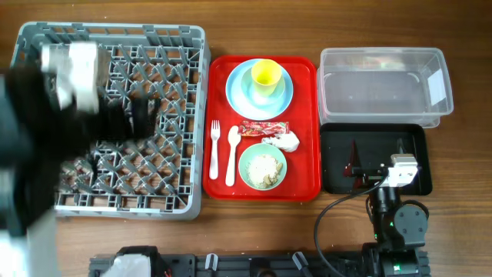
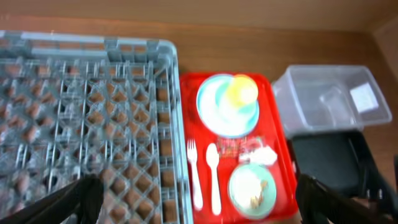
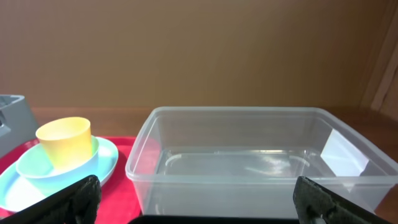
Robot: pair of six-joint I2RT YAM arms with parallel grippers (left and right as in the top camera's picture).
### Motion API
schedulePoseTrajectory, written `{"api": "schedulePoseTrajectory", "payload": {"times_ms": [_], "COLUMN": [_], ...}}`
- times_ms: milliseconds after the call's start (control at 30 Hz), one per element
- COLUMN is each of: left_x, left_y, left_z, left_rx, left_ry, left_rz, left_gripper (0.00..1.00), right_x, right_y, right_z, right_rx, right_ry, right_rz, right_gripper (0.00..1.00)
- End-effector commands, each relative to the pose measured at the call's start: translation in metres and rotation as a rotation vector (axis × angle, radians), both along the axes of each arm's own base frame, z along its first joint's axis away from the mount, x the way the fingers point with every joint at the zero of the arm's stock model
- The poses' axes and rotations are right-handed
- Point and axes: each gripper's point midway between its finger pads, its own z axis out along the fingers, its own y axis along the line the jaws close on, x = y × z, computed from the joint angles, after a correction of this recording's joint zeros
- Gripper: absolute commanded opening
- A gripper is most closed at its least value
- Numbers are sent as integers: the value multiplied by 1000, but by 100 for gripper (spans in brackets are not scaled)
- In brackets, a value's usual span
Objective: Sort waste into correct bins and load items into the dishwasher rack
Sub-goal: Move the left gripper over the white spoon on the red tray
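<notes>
Left gripper point(image 2: 199, 186) hangs over the large square grey plastic dishwasher rack point(image 1: 169, 35), its fingers spread wide and holding nothing. The overhead view shows that arm only as a blur.

Just to this gripper's right, beside the rack, lies the red rectangular serving tray point(image 1: 304, 100). On the tray, the white plastic fork point(image 1: 215, 150) and white plastic spoon point(image 1: 232, 154) lie side by side, long axes running towards and away from the robot. Right of them sit the light blue round plate point(image 1: 242, 96) carrying the small yellow cup point(image 1: 266, 74), the red printed snack wrapper point(image 1: 263, 128) with its long axis running crosswise, the small crumpled white napkin point(image 1: 287, 140) touching its end, and the pale green bowl point(image 1: 262, 166) holding white rice scraps point(image 1: 264, 165).

Further right, the clear rectangular plastic tub point(image 1: 382, 54) stands directly ahead of the right gripper point(image 3: 196, 186), which hovers over the shallow black rectangular tray point(image 1: 334, 181), fingers likewise spread and empty.

Everything rests on a wooden table point(image 1: 254, 231). The waste lies to the right gripper's left and both bins are close by it, so that arm seems better placed for the wrapper. The crosswise wrapper probably wants the fingers closing across its short width.
</notes>
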Motion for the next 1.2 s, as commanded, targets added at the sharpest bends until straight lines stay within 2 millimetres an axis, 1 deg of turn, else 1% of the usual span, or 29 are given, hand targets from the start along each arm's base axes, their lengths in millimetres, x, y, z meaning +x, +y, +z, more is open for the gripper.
{"api": "schedulePoseTrajectory", "payload": {"times_ms": [0, 33, 67, 100, 133, 167, 233, 300, 367, 433, 500, 567, 633, 733, 800, 833, 900, 967, 1067, 1167], "left_x": [44, 55, 63, 64, 61, 57, 41, 33, 27, 16, 8, 6, 2, -12, -19, -21, -26, -28, -23, -22], "left_y": [-6, -7, -9, -14, -17, -20, -28, -39, -51, -63, -65, -68, -77, -91, -100, -103, -112, -113, -115, -119], "left_z": [-7, -16, -27, -37, -53, -63, -92, -109, -121, -139, -169, -196, -225, -270, -291, -297, -309, -319, -323, -323], "left_rx": [-45, -48, -59, -79, -98, -112, -111, -93, -85, -51, 14, 50, 60, 76, 78, 79, 97, 164, 266, 320], "left_ry": [85, 110, 152, 200, 286, 346, 515, 575, 607, 659, 735, 777, 806, 858, 869, 868, 856, 827, 736, 673], "left_rz": [-8, -12, -21, -38, -43, -45, -58, -89, -117, -149, -101, -46, -44, -45, -41, -40, -57, -11, 49, 100], "left_gripper": [100, 100, 95, 39, 4, 4, 4, 4, 4, 4, 4, 4, 4, 4, 6, 8, 10, 12, 15, 20], "right_x": [0, 0, 0, 0, 0, 0, 0, 0, 0, 0, 0, 0, 0, 0, 0, 0, 0, 0, 0, 0], "right_y": [-3, -3, -3, -3, -3, -3, -3, -3, -3, -3, -3, -3, -3, -3, -3, -3, -3, -3, -3, -3], "right_z": [1, 1, 1, 1, 1, 1, 1, 1, 1, 1, 1, 1, 1, 1, 1, 1, 1, 1, 1, 1], "right_rx": [-6, -6, -6, -6, -6, -6, -6, -6, -6, -6, -5, -6, -6, -6, -6, -5, -6, -6, -5, -6], "right_ry": [-5, -5, -5, -5, -5, -5, -5, -5, -5, -5, -5, -5, -5, -5, -5, -5, -5, -5, -5, -5], "right_rz": [-18, -18, -18, -18, -18, -18, -18, -18, -18, -18, -18, -18, -18, -18, -18, -18, -18, -18, -18, -18], "right_gripper": [100, 100, 100, 100, 100, 100, 100, 100, 100, 100, 100, 100, 100, 100, 100, 100, 100, 100, 100, 100]}}
